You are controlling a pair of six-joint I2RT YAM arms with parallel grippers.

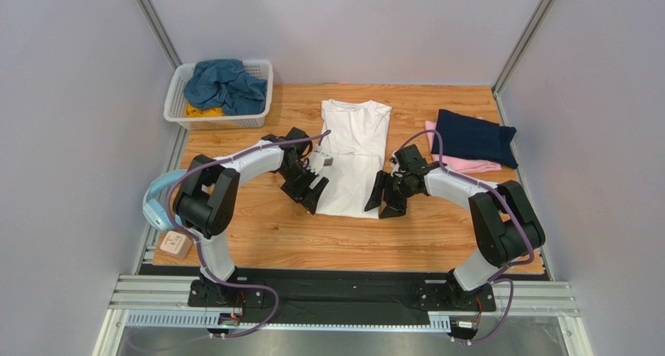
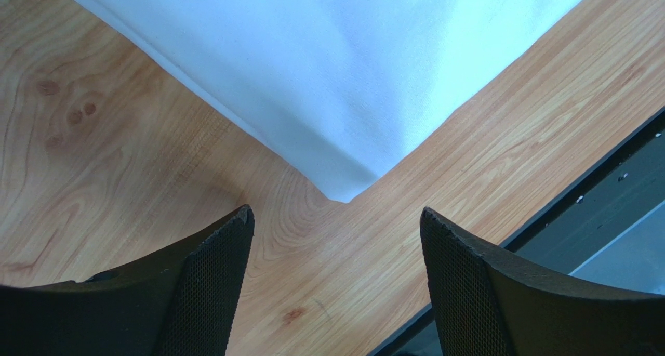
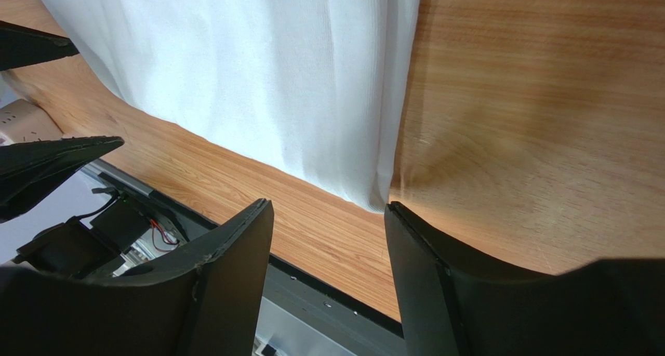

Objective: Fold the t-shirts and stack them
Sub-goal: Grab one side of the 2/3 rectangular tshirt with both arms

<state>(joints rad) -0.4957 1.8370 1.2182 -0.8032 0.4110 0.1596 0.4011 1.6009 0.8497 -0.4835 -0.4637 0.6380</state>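
- Back behind my left pincer and out by that arm's elbow, the light-blue headphones hang at the counter's left edge.
- My left pincer is spread wide and holds nothing. In its wrist view the near left corner of the white t-shirt lies flat on the wood just ahead of the gap between the fingers, touching neither.
- My right pincer is also apart and empty. In its wrist view the shirt's near right corner sits right at the tip of one finger, and I cannot tell whether they touch.
- The white t-shirt lies between the two pincers and runs away from them, folded into a long narrow strip with its collar at the far end.
- Beyond my right pincer and out to its right, the navy t-shirt lies folded on top of the folded pink t-shirt.
- Far beyond my left pincer, off the counter's far left corner, the white basket holds the crumpled teal-blue t-shirt over the yellow t-shirt.
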